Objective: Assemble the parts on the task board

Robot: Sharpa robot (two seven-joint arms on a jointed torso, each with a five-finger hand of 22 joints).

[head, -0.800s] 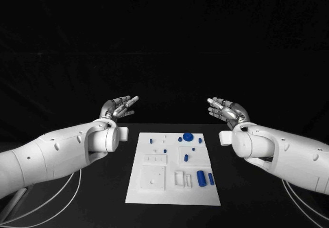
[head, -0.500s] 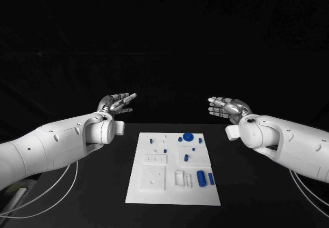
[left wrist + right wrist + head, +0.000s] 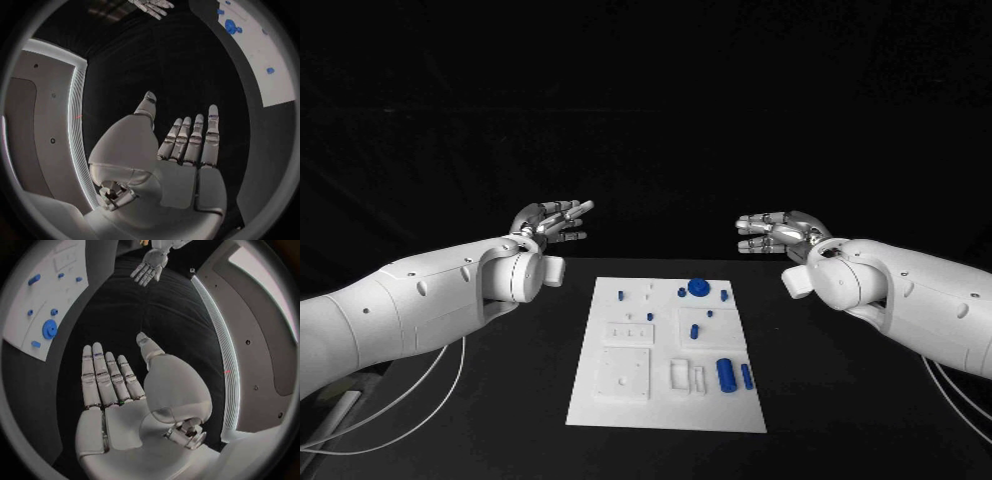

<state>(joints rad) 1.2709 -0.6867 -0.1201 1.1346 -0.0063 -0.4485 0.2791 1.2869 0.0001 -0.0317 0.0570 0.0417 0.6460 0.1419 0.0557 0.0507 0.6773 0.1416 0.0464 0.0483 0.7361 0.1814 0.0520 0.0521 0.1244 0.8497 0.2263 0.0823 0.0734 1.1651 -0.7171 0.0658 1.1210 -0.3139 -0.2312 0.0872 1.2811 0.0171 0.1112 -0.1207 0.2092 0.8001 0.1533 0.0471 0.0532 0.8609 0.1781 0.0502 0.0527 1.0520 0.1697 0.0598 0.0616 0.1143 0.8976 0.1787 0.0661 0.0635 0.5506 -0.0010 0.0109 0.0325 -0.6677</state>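
The white task board [image 3: 625, 400] lies in the middle of the black table. Several blue parts sit on it: a round knob [image 3: 695, 288] near the far edge, small pegs beside it, and a long cylinder [image 3: 726, 374] at the near right. My left hand [image 3: 551, 222] hovers beyond the board's far left corner, fingers spread, holding nothing. My right hand [image 3: 777, 232] hovers beyond the far right corner, fingers apart and empty. The left wrist view shows my left hand [image 3: 178, 150] flat with the board [image 3: 269, 60] off to one side. The right wrist view shows my right hand [image 3: 119, 385], the board [image 3: 47, 305] and the round knob [image 3: 49, 329].
Black tabletop [image 3: 473, 400] surrounds the board on all sides. Thin white cables [image 3: 387, 420] hang below my left arm at the near left.
My right hand has lowered and turned more palm-down, and its forearm has shifted only slightly outward. My left hand has shifted only slightly. The parts on the board have not moved.
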